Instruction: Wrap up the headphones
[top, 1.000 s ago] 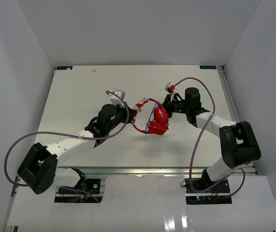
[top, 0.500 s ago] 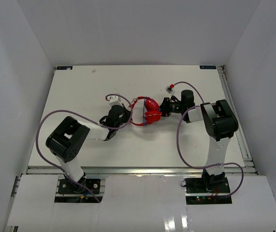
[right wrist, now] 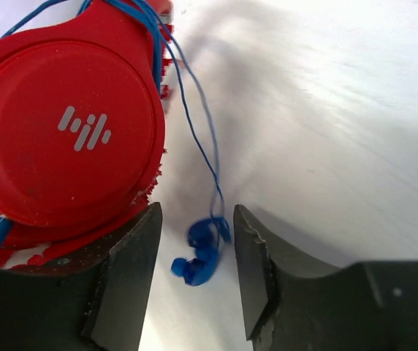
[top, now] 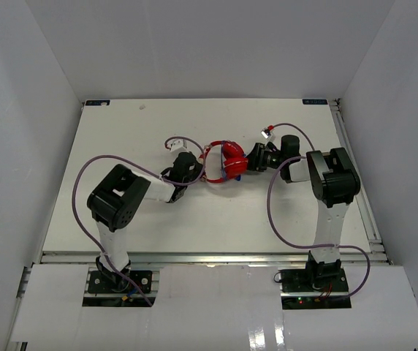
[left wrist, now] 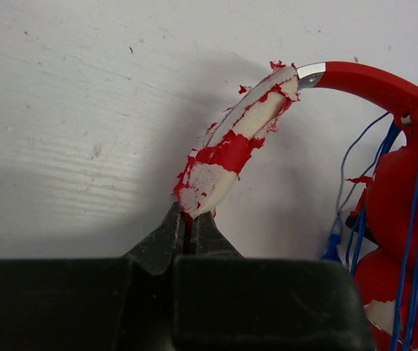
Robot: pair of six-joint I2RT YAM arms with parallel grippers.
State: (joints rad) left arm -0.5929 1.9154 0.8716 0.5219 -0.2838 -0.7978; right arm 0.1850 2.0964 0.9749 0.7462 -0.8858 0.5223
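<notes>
**Top view:** red over-ear headphones [top: 227, 161] lie on the white table [top: 121, 131] at frame centre.

**Left wrist view:** the left gripper [left wrist: 189, 223], jaws pressed together, pinches the tip of the flaking red-and-white headband [left wrist: 231, 153], which arcs toward the upper right.

**Right wrist view:** the right gripper [right wrist: 196, 219], jaws spread, straddles the small blue plug [right wrist: 200, 257] without touching it. The earcup [right wrist: 66, 131] sits at upper left. This arm is the nearer to the plug.

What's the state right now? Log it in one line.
left fingers shut on headband | right fingers open, blue plug between them | blue cable looped over earcup
</notes>
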